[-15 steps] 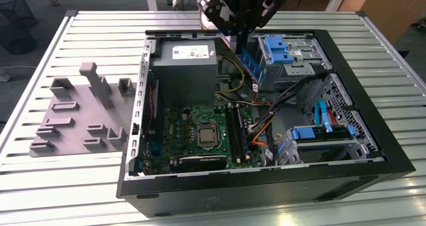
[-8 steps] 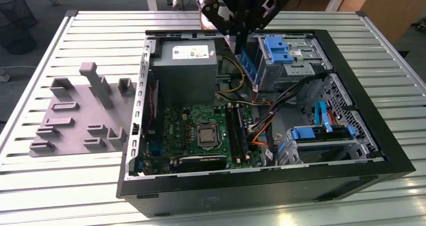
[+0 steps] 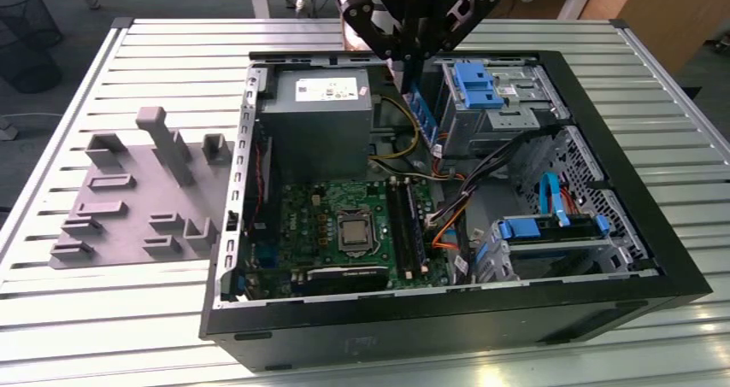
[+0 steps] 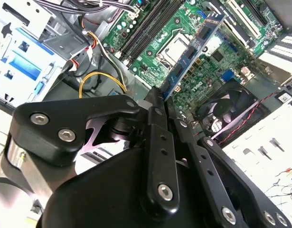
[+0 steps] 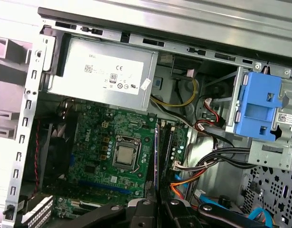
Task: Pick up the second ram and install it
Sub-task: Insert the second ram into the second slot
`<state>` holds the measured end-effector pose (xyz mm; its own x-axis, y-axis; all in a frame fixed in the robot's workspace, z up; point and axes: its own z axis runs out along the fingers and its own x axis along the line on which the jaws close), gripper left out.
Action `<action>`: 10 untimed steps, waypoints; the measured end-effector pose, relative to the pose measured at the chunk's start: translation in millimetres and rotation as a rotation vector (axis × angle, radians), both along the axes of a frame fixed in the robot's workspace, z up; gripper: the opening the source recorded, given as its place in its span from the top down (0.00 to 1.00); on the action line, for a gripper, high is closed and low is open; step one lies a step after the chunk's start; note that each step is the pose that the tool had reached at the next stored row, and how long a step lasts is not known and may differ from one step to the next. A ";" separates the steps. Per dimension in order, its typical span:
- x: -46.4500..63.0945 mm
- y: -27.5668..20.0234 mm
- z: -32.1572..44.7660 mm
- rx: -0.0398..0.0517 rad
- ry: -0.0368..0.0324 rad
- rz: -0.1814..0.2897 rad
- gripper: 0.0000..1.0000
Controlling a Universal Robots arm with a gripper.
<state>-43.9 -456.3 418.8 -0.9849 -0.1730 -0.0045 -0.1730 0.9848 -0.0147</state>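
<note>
1. Gripper (image 3: 402, 62) hung over the open computer case (image 3: 638, 259) in the exterior view, its fingers closed on the second ram (image 3: 423, 118).
2. Second ram (image 4: 193, 50) hung edge-down above the green motherboard (image 4: 157, 28) in the second wrist view, clear of the slots (image 3: 405, 225).
</note>
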 end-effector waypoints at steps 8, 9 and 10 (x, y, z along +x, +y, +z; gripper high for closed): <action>0.0 0.0 0.0 0.0001 0.0000 -0.015 0.86; 0.0 0.0 -0.1 0.0001 0.0000 -0.022 0.86; 0.0 0.0 -0.1 0.0001 0.0000 -0.030 0.86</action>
<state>-43.9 -456.3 418.7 -0.9897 -0.1430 -0.0045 -0.1429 0.9896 -0.0146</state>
